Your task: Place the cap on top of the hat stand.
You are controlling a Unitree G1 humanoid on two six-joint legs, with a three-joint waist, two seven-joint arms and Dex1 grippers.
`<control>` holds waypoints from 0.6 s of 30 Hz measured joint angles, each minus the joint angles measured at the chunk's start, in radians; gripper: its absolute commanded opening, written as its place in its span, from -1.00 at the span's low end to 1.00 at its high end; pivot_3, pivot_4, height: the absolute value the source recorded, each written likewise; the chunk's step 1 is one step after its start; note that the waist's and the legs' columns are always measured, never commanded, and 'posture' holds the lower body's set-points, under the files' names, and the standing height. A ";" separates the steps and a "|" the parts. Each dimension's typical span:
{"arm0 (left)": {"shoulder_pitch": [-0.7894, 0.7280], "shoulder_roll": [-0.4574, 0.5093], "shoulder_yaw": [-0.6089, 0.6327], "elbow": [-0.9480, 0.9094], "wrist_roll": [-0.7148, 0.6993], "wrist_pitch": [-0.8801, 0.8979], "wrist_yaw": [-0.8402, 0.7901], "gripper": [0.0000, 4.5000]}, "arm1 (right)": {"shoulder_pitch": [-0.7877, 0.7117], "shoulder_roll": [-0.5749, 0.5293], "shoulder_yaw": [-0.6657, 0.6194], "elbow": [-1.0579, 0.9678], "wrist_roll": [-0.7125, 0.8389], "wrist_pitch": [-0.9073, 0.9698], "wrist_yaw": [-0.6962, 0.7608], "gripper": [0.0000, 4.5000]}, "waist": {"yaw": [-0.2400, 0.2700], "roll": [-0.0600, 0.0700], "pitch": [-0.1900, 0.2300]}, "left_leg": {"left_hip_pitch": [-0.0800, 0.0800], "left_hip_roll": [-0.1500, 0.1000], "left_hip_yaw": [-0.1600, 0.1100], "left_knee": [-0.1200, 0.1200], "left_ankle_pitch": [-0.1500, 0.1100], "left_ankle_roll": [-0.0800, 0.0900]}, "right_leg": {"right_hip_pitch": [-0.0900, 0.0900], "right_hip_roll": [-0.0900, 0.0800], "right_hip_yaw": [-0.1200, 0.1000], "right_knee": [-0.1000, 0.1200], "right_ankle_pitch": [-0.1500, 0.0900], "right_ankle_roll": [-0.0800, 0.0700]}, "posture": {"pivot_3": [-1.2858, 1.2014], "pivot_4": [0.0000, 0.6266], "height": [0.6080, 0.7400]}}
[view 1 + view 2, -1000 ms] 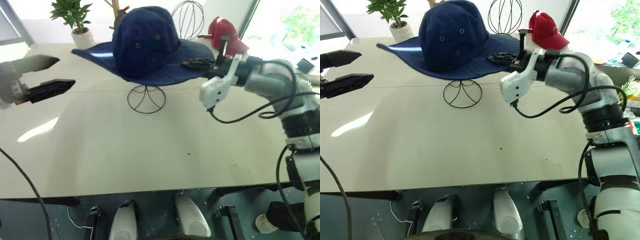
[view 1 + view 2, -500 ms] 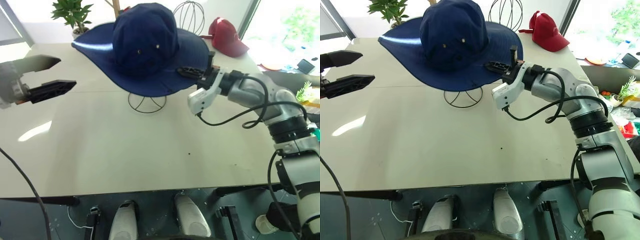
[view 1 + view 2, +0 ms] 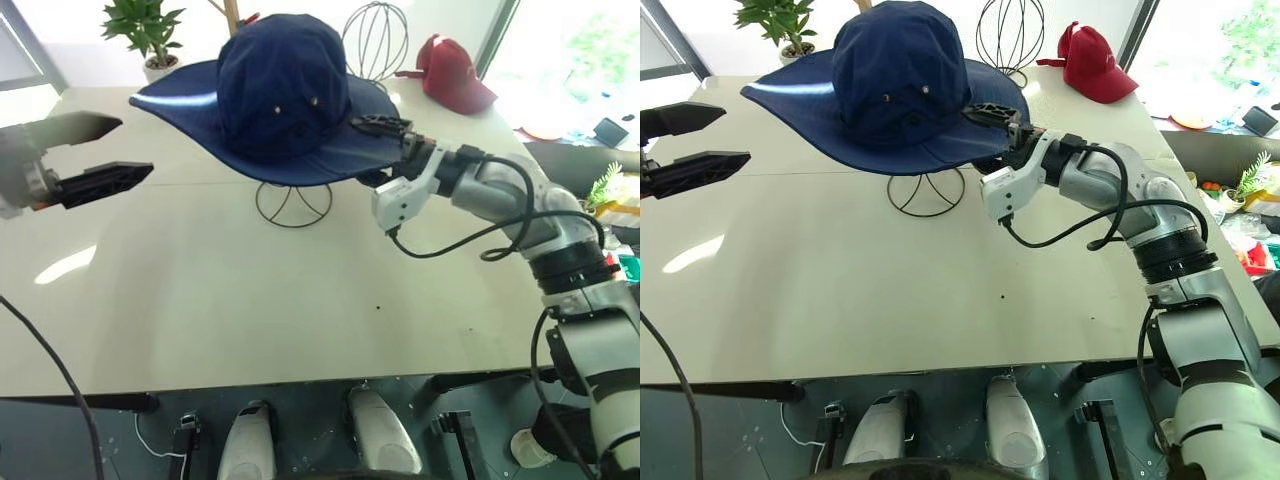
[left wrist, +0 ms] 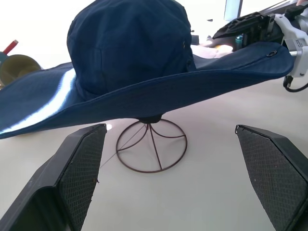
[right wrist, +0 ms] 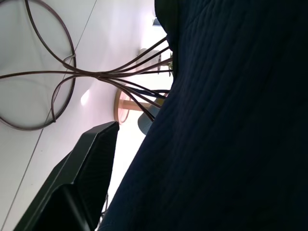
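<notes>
Table [image 3: 250,320] holds the scene. Left gripper [image 3: 100,150] hovers at the near left side, jaws wide apart and empty. Right gripper [image 3: 992,132] has jaws open around the brim of the navy cap [image 3: 280,90], which sits on the hat stand [image 3: 292,203]. Behind lies a red cap [image 3: 455,75].

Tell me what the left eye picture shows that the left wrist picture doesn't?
Left eye view alone: a red cap lying on the table, a potted plant and a smaller wire stand behind. Left wrist view alone: a yellowish cup at the edge. Shared: the blue hat sitting on the hat stand, with the right gripper at its brim.
</notes>
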 measured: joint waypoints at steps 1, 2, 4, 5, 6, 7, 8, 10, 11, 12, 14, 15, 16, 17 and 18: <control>0.000 0.000 0.000 -0.001 0.000 0.000 0.000 1.00 | 0.011 -0.016 -0.004 -0.011 0.008 0.002 0.010 0.92 | 0.001 0.000 0.000 | 0.000 0.000 0.000 0.000 0.000 0.000 | 0.000 0.000 0.000 0.000 0.000 0.000 | 0.03 -0.52 1.00; 0.001 0.001 0.000 -0.001 0.000 0.000 0.000 1.00 | 0.024 -0.031 -0.010 -0.023 0.014 0.003 0.018 0.92 | 0.003 0.000 0.000 | 0.000 0.000 0.000 0.000 0.000 0.000 | 0.000 0.000 0.000 0.000 0.000 0.000 | 0.03 -0.52 1.00; 0.001 0.001 0.000 -0.001 0.000 0.000 0.000 1.00 | 0.048 -0.051 -0.028 -0.042 0.035 0.012 0.032 0.97 | 0.002 0.000 0.000 | 0.000 0.000 0.000 0.001 0.000 0.000 | 0.000 0.000 0.000 0.000 -0.002 -0.003 | 0.03 -0.52 1.00; 0.002 0.001 -0.001 -0.002 0.000 0.000 0.000 1.00 | 0.067 -0.064 -0.039 -0.060 0.059 0.023 0.046 0.97 | 0.002 0.000 0.000 | 0.000 0.000 0.000 0.001 0.000 0.000 | 0.000 0.000 0.000 0.000 -0.002 -0.003 | 0.03 -0.52 1.00; 0.002 0.001 -0.001 -0.002 0.001 0.000 0.000 1.00 | 0.078 -0.071 -0.047 -0.070 0.074 0.030 0.057 0.97 | 0.002 0.000 0.000 | 0.000 0.000 0.000 0.001 0.000 0.000 | 0.000 0.000 0.000 0.000 -0.002 -0.003 | 0.03 -0.52 1.00; 0.003 0.001 -0.002 -0.002 0.001 -0.001 -0.001 1.00 | 0.089 -0.076 -0.054 -0.083 0.089 0.040 0.066 0.97 | 0.001 0.000 0.000 | 0.000 0.000 0.000 0.001 0.000 0.000 | 0.000 0.000 0.000 0.000 -0.002 -0.003 | 0.03 -0.52 1.00; 0.004 0.001 -0.003 -0.002 0.002 -0.001 -0.001 1.00 | 0.101 -0.081 -0.064 -0.101 0.100 0.046 0.074 0.97 | 0.000 0.000 0.000 | 0.000 0.000 0.000 0.001 0.000 0.000 | 0.000 0.000 0.000 0.000 -0.002 -0.003 | 0.03 -0.52 1.00; 0.004 0.001 -0.004 0.000 0.003 -0.002 -0.001 1.00 | 0.110 -0.090 -0.076 -0.125 0.109 0.050 0.076 0.97 | -0.002 0.000 0.000 | 0.000 0.000 0.000 0.001 0.000 0.000 | 0.000 0.000 0.000 0.000 -0.002 -0.003 | 0.03 -0.52 1.00; 0.004 0.001 -0.006 0.000 0.003 -0.002 -0.001 1.00 | 0.111 -0.093 -0.078 -0.133 0.112 0.051 0.078 0.97 | -0.002 0.000 0.000 | 0.000 0.000 0.000 0.000 0.000 0.000 | 0.000 0.000 0.000 0.000 -0.001 -0.003 | 0.03 -0.52 1.00; 0.003 0.001 -0.011 0.001 0.003 -0.002 -0.001 1.00 | 0.118 -0.107 -0.083 -0.150 0.123 0.050 0.087 0.97 | 0.000 0.000 0.000 | 0.000 0.000 0.000 0.000 0.000 0.000 | 0.000 0.000 0.000 0.000 -0.002 -0.003 | 0.03 -0.52 1.00; 0.001 0.001 -0.017 0.007 0.005 -0.004 -0.003 1.00 | 0.163 -0.152 -0.098 -0.188 0.194 0.051 0.139 0.97 | 0.004 0.000 0.000 | 0.000 0.000 0.000 0.000 0.000 0.000 | 0.001 0.000 0.000 0.000 -0.002 -0.003 | 0.03 -0.52 1.00; 0.006 0.004 -0.018 0.012 0.011 -0.009 -0.008 1.00 | 0.219 -0.200 -0.114 -0.224 0.289 0.071 0.205 0.97 | 0.012 0.000 0.000 | 0.000 0.000 0.000 0.000 0.000 0.000 | 0.001 0.000 0.000 -0.001 -0.002 -0.002 | 0.03 -0.52 1.00; 0.021 0.015 -0.015 0.026 0.022 -0.011 -0.015 1.00 | 0.276 -0.253 -0.130 -0.249 0.386 0.100 0.279 0.97 | 0.019 0.000 0.000 | 0.000 0.000 0.001 0.001 -0.001 0.001 | 0.002 -0.001 0.000 -0.001 -0.002 -0.002 | 0.03 -0.52 1.00; 0.028 0.021 -0.011 0.042 0.028 -0.013 -0.020 1.00 | 0.308 -0.282 -0.146 -0.260 0.459 0.143 0.334 0.97 | 0.022 0.000 0.000 | 0.000 0.000 0.001 0.001 -0.001 0.002 | 0.002 -0.001 0.000 -0.001 -0.002 -0.002 | 0.03 -0.52 1.00; 0.037 0.026 -0.008 0.056 0.036 -0.017 -0.027 1.00 | 0.337 -0.314 -0.169 -0.282 0.561 0.218 0.404 0.97 | 0.024 0.001 0.000 | 0.000 0.000 0.001 0.002 -0.001 0.002 | 0.002 -0.001 0.000 -0.001 -0.002 -0.003 | 0.03 -0.52 1.00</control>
